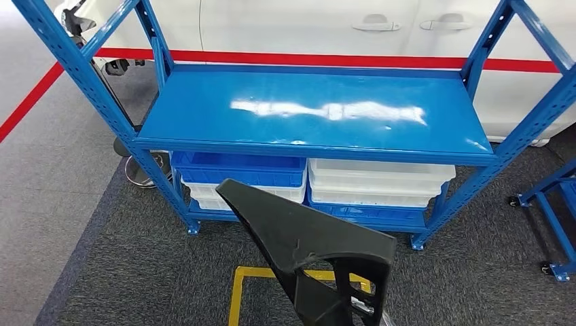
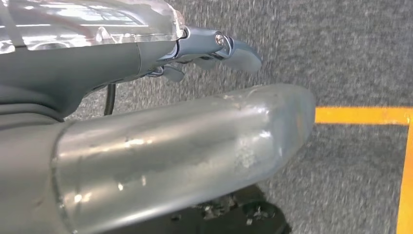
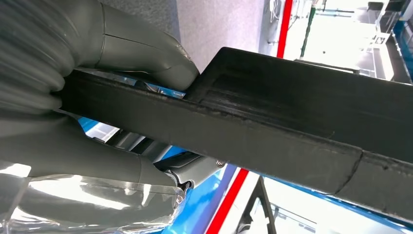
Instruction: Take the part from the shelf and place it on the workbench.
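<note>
The part (image 1: pixel 299 234) is a flat black plastic piece with a pointed end and cut-outs. It hangs low in the middle of the head view, in front of the blue shelf (image 1: pixel 312 112), whose top board is bare. In the right wrist view my right hand (image 3: pixel 97 97) grips the part (image 3: pixel 292 117) by its edge, thumb on one face and fingers on the other. My left hand (image 2: pixel 170 141) hangs over grey carpet with its fingers apart and nothing in it.
Under the top board sit a blue bin (image 1: pixel 238 168) and white bins (image 1: pixel 380 178). A white car (image 1: pixel 306 27) stands behind the shelf. A yellow floor marking (image 1: pixel 238 292) lies before it. Another blue rack (image 1: pixel 553 204) stands at the right.
</note>
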You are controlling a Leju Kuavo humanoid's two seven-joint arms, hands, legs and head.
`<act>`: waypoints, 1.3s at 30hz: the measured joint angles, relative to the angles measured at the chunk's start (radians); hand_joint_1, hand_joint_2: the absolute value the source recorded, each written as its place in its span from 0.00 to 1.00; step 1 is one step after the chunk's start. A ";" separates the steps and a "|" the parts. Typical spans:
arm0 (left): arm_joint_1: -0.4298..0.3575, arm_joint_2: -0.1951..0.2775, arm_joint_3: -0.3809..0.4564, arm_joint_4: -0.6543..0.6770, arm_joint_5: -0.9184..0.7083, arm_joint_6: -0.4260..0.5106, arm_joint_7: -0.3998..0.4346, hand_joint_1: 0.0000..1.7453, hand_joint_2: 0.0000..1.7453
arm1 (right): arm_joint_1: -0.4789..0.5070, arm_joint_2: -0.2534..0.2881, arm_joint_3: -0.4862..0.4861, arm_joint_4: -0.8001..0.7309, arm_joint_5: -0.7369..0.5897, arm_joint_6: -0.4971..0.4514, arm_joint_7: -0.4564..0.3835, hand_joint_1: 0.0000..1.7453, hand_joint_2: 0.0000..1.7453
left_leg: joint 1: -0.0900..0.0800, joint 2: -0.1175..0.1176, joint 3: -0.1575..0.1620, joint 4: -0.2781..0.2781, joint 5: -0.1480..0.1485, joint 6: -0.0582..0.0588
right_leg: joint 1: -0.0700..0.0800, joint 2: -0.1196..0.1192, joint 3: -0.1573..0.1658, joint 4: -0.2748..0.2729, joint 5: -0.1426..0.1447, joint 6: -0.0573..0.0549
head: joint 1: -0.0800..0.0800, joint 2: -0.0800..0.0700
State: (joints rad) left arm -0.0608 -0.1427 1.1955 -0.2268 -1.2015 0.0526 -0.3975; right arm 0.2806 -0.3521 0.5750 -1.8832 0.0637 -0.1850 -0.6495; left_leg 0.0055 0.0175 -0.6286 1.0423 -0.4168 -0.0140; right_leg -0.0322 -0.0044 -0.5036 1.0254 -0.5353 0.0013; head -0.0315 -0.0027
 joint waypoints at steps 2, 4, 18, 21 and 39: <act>0.003 0.000 0.000 0.000 -0.001 0.000 0.002 0.00 0.00 | 0.000 0.000 0.000 0.000 -0.007 0.002 0.001 1.00 1.00 | 0.004 -0.005 -0.022 0.054 -0.072 -0.011 | 0.000 -0.002 -0.025 -0.002 0.024 -0.018 | 0.000 0.000; 0.002 0.000 0.001 0.000 -0.001 0.000 0.004 0.00 0.00 | 0.000 -0.001 0.000 0.000 -0.018 0.007 0.002 1.00 1.00 | 0.005 -0.008 -0.044 0.166 -0.176 -0.017 | 0.005 0.000 -0.054 -0.002 0.048 -0.025 | 0.000 0.000; 0.001 0.002 0.005 -0.002 -0.011 -0.003 -0.008 0.00 0.00 | 0.001 0.004 -0.002 0.011 -0.058 0.025 0.011 1.00 1.00 | -0.013 -0.021 0.215 -0.101 -0.110 0.059 | 0.017 0.032 -0.203 0.091 0.082 0.010 | 0.000 0.000; 0.005 0.001 0.006 -0.002 -0.012 -0.003 -0.007 0.00 0.00 | 0.002 0.006 -0.003 0.018 -0.073 0.030 0.012 1.00 1.00 | -0.013 0.021 0.187 -0.092 -0.097 0.058 | 0.006 0.012 -0.234 0.244 -0.013 0.024 | 0.000 0.000; 0.004 -0.002 0.013 -0.002 -0.016 -0.008 -0.006 0.00 0.00 | 0.009 0.005 -0.007 0.025 -0.092 0.039 0.017 1.00 1.00 | -0.003 -0.025 0.065 0.152 -0.165 -0.005 | 0.006 0.066 -0.083 0.012 0.068 -0.021 | 0.000 0.000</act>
State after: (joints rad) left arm -0.0567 -0.1450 1.2085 -0.2289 -1.2172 0.0442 -0.4040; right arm 0.2892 -0.3468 0.5684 -1.8585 -0.0282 -0.1461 -0.6329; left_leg 0.0026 -0.0071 -0.5640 1.1943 -0.5822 -0.0192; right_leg -0.0263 0.0615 -0.5862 1.0377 -0.4673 -0.0193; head -0.0313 -0.0027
